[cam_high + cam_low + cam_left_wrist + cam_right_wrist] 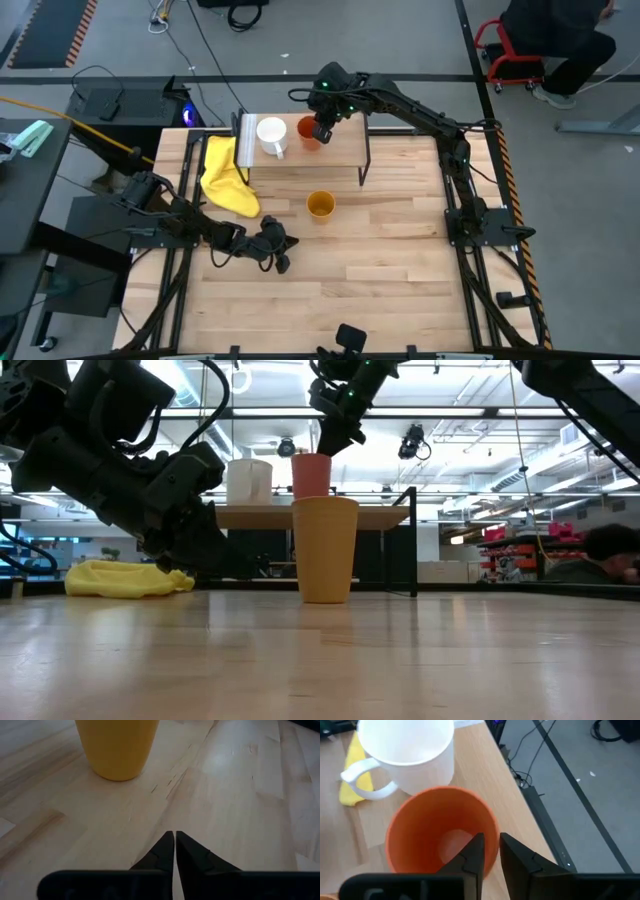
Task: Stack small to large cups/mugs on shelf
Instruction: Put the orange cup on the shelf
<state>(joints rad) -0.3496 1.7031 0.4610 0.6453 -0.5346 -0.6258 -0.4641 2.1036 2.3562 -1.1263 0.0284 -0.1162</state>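
Note:
The shelf (345, 150) stands at the table's far side. On its plank stand the white mug (272, 135), handle toward the near side, and, to its right, the orange-red cup (308, 138). My right gripper (321, 131) is over that cup's right rim, part open. The yellow-orange cup (320, 205) stands upright on the tabletop, in front of the shelf. My left gripper (282, 262) lies low on the table, near-left of that cup, shut and empty; in its wrist view the fingertips (175, 837) meet, with the yellow-orange cup (120, 745) ahead of them. My right gripper (491, 852) is at the orange-red cup's rim (495, 837), on the side away from the white mug (405, 755). One finger (475, 852) is inside the cup and the other outside. The fingers come from above, pointing down. The cup stands upright on the shelf plank (380, 517).
A yellow cloth (228, 178) lies at the shelf's left end and spills onto the table. Thin black shelf legs (413, 540) stand at the right end. Bare tabletop spreads near and right of the yellow-orange cup. A person (560, 40) sits beyond the far right corner.

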